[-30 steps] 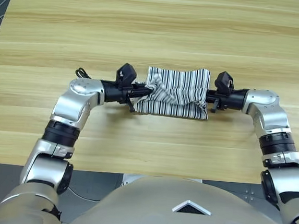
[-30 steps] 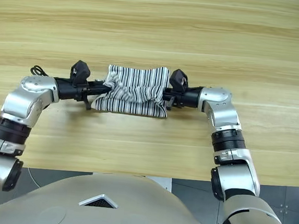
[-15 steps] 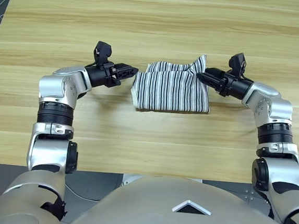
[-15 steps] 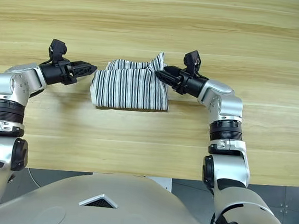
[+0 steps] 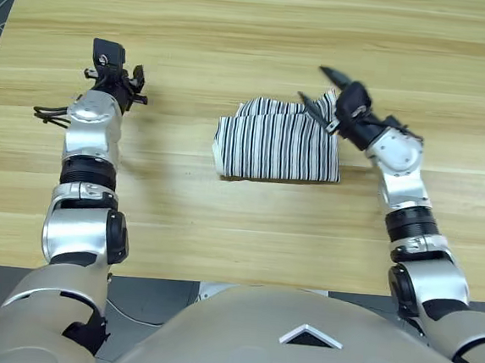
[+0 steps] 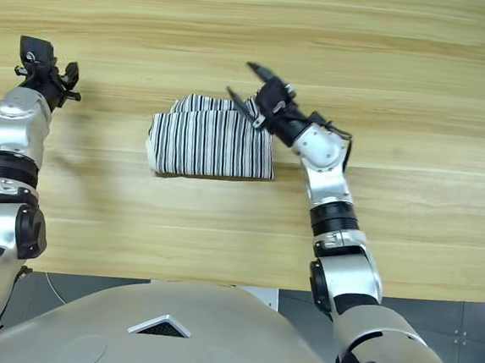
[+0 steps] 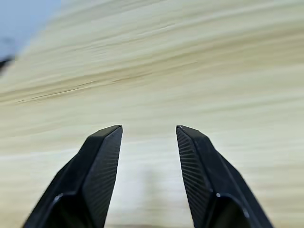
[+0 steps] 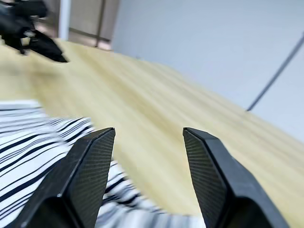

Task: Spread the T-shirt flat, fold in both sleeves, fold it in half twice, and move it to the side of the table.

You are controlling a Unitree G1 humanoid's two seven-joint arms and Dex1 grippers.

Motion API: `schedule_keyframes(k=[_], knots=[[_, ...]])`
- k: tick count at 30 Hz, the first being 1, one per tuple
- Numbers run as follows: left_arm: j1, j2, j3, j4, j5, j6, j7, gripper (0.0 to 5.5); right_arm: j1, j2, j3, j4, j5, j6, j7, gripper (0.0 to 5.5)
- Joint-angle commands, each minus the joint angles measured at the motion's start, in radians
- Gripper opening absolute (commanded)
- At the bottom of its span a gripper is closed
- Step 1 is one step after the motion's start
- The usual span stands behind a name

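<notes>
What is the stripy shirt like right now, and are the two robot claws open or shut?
T-shirt: folded into a small rectangle, lying on the table, one corner poking up.
left gripper: open, empty, away from the T-shirt.
right gripper: open, empty, by the poking-up corner.

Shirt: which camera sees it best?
The left eye view: the whole folded shirt lies on the table, its far corner beside the right tool. The right eye view matches. The right wrist view catches a striped edge; the left wrist view faces the table.

T-shirt: 1 | table: 1 | left pincer + right pincer: 2
</notes>
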Motion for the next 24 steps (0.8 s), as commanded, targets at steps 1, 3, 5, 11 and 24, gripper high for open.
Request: schedule_keyframes(k=[1, 3, 5, 11, 24], knots=[[-0.115, -0.067, 0.074, 0.183, -0.016, -0.190, 0.156, 2.11, -0.138, 0.092, -0.052, 0.333, 0.061, 0.014, 0.118, 2.66], [-0.148, -0.090, 0.096, 0.222, -0.027, -0.245, 0.162, 2.11, -0.166, 0.124, -0.107, 0.430, 0.122, 0.097, 0.218, 2.66], [-0.163, -0.094, 0.107, 0.245, -0.026, -0.280, 0.168, 2.11, -0.178, 0.129, -0.133, 0.481, 0.143, 0.174, 0.282, 2.66], [-0.168, -0.090, 0.128, 0.272, -0.018, -0.350, 0.185, 2.11, -0.184, -0.054, -0.106, 0.551, 0.003, 0.213, 0.049, 2.66], [-0.161, -0.111, 0.075, 0.317, 0.111, -0.516, 0.375, 2.11, -0.124, -0.376, -0.217, 0.566, -0.108, 0.131, -0.954, 2.66]])
